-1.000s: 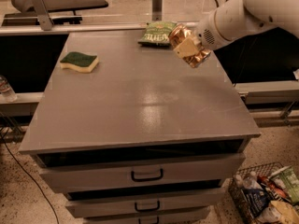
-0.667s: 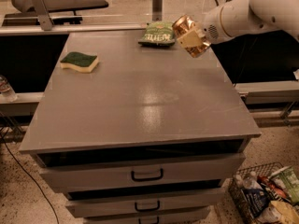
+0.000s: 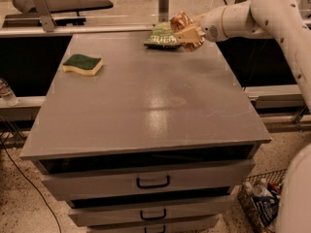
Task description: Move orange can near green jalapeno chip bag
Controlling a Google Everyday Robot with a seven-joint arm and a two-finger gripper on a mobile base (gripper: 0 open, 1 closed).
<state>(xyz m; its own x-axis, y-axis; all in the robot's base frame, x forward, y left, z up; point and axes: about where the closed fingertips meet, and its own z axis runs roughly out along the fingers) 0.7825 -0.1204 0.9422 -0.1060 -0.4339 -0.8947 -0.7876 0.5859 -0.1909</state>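
Note:
The orange can [image 3: 181,21] is held in my gripper [image 3: 187,29] over the back edge of the grey tabletop [image 3: 146,91], right of centre, well above the surface. The gripper is shut on the can, and its pale fingers [image 3: 190,34] wrap the can's lower side. The green jalapeno chip bag [image 3: 163,35] lies flat at the back edge of the table, right beside the can on its left; the can overlaps the bag's right edge in this view. My white arm [image 3: 252,13] reaches in from the right.
A yellow sponge with a green top [image 3: 83,64] lies at the back left of the table. Drawers with dark handles [image 3: 153,182] face front. A water bottle [image 3: 7,92] stands at the left and a wire basket [image 3: 260,208] of items at the lower right.
My gripper has carried the orange can back and to the left, from over the right side of the table to right beside the chip bag.

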